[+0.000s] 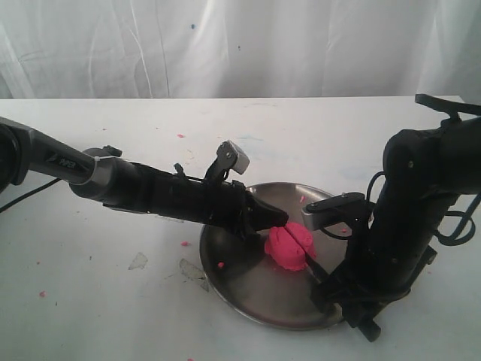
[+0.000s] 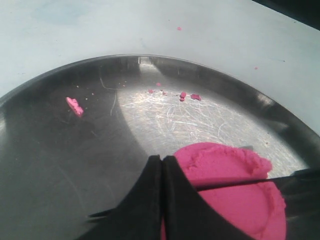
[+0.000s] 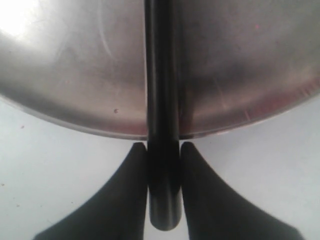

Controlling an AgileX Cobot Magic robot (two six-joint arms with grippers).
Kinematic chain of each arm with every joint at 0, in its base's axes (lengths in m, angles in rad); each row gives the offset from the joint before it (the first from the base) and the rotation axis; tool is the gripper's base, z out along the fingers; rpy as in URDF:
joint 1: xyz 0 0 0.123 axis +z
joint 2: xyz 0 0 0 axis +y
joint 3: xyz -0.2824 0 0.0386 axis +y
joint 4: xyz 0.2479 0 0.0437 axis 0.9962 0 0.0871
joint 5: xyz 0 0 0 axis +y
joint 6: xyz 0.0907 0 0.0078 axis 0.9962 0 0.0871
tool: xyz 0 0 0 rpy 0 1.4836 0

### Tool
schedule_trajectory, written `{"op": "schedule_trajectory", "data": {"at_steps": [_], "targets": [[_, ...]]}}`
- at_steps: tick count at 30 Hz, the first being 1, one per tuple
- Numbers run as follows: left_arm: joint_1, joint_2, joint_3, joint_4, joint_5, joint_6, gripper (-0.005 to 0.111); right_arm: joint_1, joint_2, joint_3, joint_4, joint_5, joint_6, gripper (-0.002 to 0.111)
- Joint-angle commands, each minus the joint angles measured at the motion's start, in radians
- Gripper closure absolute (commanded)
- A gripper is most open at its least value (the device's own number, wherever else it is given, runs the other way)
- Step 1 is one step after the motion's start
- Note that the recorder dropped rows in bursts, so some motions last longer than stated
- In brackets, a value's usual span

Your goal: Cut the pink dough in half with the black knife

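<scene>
The pink dough is a round mound on the silver plate. The black knife lies with its thin blade set across the dough's top, its tip showing past the mound. My right gripper is at the plate's front right rim, shut on the knife's handle. My left gripper reaches in from the left, shut with nothing between its fingers. Its tips sit at the dough's edge, over the blade; I cannot tell whether they touch.
Pink crumbs lie on the plate, more on the white table. Two clear scraps lie left of the plate. A white cloth hangs behind the table. The right arm stands tall beside the plate.
</scene>
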Motion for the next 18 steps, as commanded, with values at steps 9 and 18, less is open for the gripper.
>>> {"op": "schedule_trajectory", "data": {"at_steps": [9,18], "targets": [[-0.003,0.072,0.014,0.045,-0.084,-0.013,0.107,0.001,0.035,0.018,0.006,-0.014,0.001,0.108],[-0.003,0.096,0.014,0.045,-0.098,-0.013,0.107,0.001,0.035,0.018,0.008,-0.014,0.001,0.108]]}}
